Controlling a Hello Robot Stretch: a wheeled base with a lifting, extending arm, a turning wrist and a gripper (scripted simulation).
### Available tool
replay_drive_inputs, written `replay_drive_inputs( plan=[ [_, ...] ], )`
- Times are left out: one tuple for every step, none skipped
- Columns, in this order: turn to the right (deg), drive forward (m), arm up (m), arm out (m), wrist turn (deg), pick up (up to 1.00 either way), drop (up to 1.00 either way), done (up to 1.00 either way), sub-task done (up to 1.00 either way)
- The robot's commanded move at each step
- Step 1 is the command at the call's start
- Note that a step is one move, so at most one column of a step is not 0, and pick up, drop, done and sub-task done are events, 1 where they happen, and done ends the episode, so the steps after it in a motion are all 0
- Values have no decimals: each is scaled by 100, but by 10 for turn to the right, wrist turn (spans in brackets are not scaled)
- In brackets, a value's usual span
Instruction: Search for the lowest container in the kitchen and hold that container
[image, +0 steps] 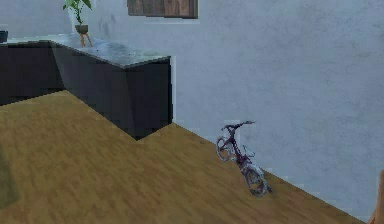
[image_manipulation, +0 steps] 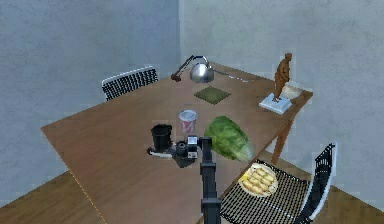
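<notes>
Pale walls (image: 290, 80), wooden floor (image: 80, 170), dark kitchen counter (image: 110, 85), brown dining table (image_manipulation: 105, 138) with two mesh chairs (image_manipulation: 128, 82).

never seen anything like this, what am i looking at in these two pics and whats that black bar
This is a wheeled robot with one arm. One picture looks ahead from it: a dark counter with a plant, and a small bicycle. The other looks out to the side where the arm reaches. The black bar is the arm, with the gripper at its far end. On the table stand a dark cup, a pale cup, a lettuce, a lamp, a mat and a statue. The dark cup is right at the gripper, so I cannot tell whether it holds anything.
</notes>
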Motion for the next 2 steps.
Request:
replay_drive_inputs(
  plan=[
    [0,0,10,0,0,0,0,0,0],
    [0,0,0,0,0,0,0,100,0]
  ],
)
